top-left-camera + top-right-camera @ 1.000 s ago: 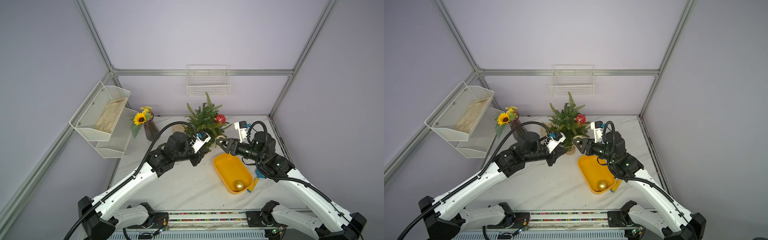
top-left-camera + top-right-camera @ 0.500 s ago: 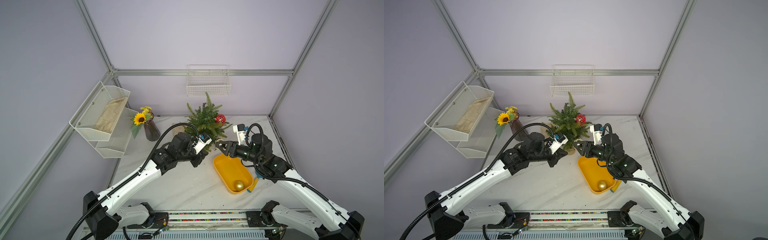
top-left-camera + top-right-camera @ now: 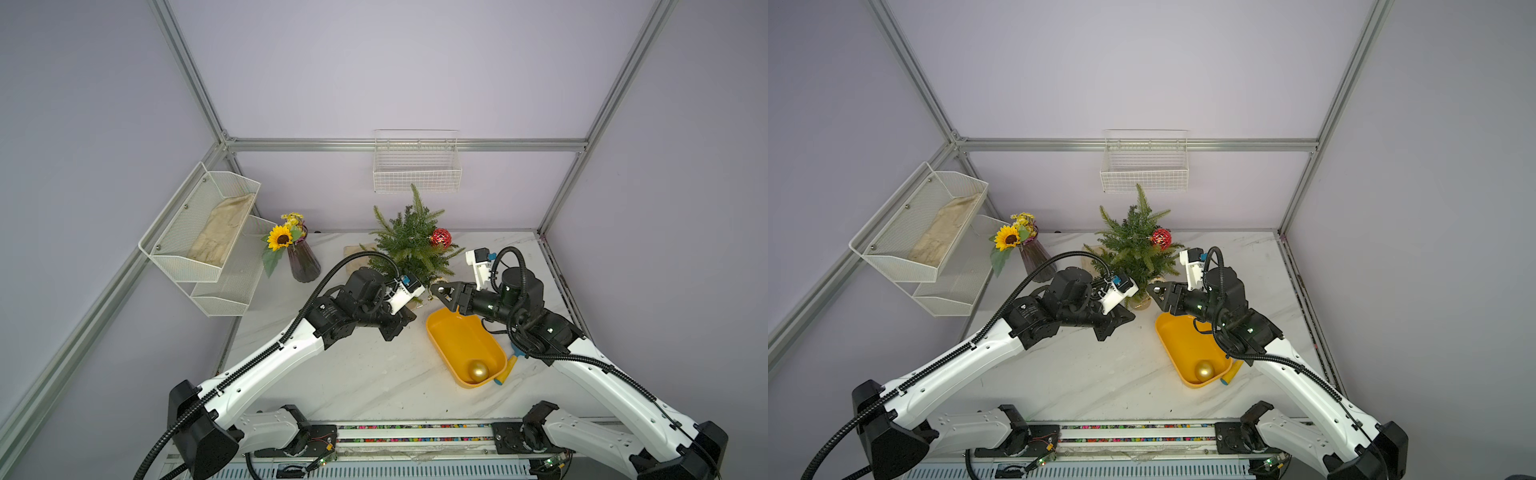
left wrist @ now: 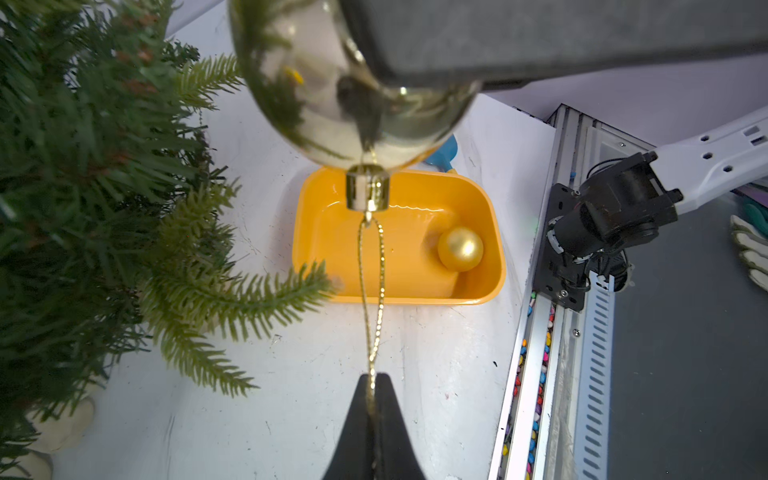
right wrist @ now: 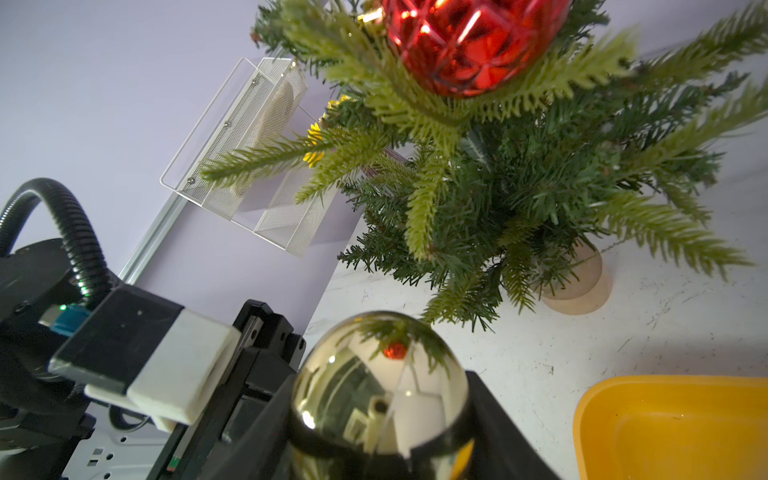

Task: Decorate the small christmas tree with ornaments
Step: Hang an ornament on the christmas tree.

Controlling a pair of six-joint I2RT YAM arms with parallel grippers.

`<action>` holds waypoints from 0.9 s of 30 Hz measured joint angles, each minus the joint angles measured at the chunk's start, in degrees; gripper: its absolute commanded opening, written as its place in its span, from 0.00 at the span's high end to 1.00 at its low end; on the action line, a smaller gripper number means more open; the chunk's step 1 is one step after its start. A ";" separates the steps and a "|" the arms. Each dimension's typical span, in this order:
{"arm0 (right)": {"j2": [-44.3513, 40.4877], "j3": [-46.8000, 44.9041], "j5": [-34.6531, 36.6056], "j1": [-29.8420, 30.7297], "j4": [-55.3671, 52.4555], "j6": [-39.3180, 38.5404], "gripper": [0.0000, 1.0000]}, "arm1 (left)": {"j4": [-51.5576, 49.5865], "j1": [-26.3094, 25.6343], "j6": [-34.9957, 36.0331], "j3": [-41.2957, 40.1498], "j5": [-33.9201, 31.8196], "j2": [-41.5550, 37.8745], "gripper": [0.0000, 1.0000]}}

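The right claw (image 3: pixel 1153 295) clenched the mirrored ball (image 5: pixel 380 399) beside the tree (image 3: pixel 409 245) at the bench's (image 3: pixel 353 374) back edge. The left claw (image 4: pixel 372 384) pinched its string (image 4: pixel 372 291). The red ball (image 3: pixel 440 237) hung on the tree, and the gold ball (image 3: pixel 478 370) lay in the tray (image 3: pixel 449 332).

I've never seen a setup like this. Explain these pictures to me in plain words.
Two white robot arms stand at the near edge of a table. Two pictures look down from one camera head above; the two close-ups come from cameras on the arms' wrists. Each arm ends in a two-fingered tool. The right tool is shut on a mirrored ball; the left tool pinches that ball's gold string loop. On the table stand a small christmas tree with a red ball already on it, a sunflower vase, and a yellow tray holding a matte gold ball.
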 measured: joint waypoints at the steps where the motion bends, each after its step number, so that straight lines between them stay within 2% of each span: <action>1: 0.00 0.00 0.00 0.00 0.00 -0.07 0.64 | -0.35 0.00 0.00 0.00 0.61 0.09 1.00; 13: 0.00 0.00 -0.33 0.02 -0.02 -0.13 0.64 | -2.05 -0.31 0.00 0.00 3.37 2.54 1.00; 27: 1.57 0.00 -0.28 0.02 0.26 -0.13 0.64 | -2.32 -0.31 -0.04 0.00 -1.05 2.56 1.00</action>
